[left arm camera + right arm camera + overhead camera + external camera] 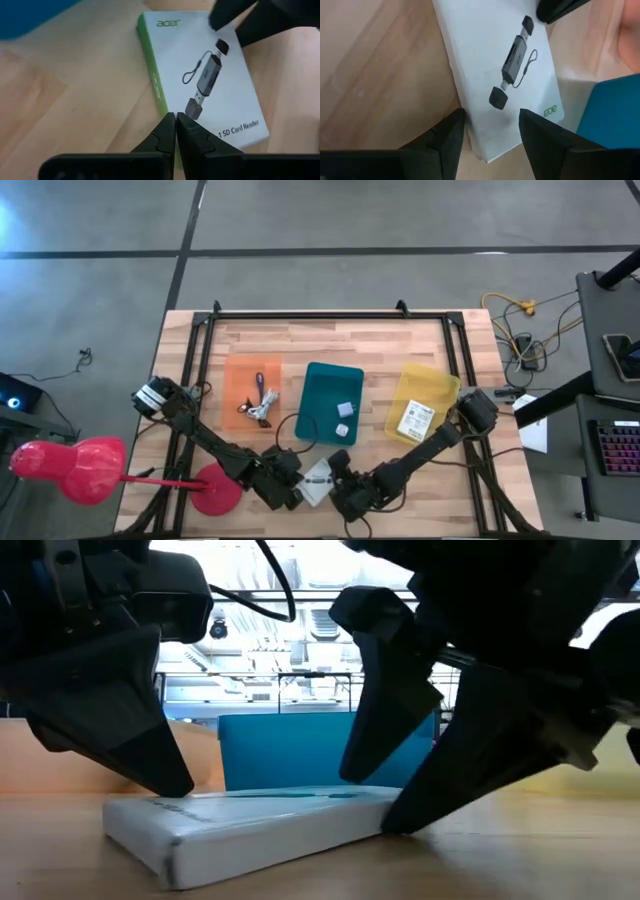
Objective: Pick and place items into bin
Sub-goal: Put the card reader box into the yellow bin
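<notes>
A flat white box [318,478] with a green side and a printed card reader lies near the table's near edge, between my two grippers. My left gripper [175,119] is shut at the box's left end; it also shows in the low view [172,785]. My right gripper [490,127] is open. Its fingers stand on either side of the box's right end [385,808], one behind it and one in front of it. The box [250,825] rests flat on the wood. My left gripper has its shut fingertips [175,788] on the box's top face near its left end [172,107], close to the green long edge. It comes slanting down from the table's left. The box stays on the table. My right gripper's fingers [532,125] flank the box's right end; I cannot tell whether they touch it.
Three bins stand behind the box: an orange bin [252,385] with a purple stick and wiry pieces, a teal bin [333,402] with small white cubes, and a yellow bin [423,405] with a white packet. The pink-red lamp stand's base [212,490] sits close to the left arm.
</notes>
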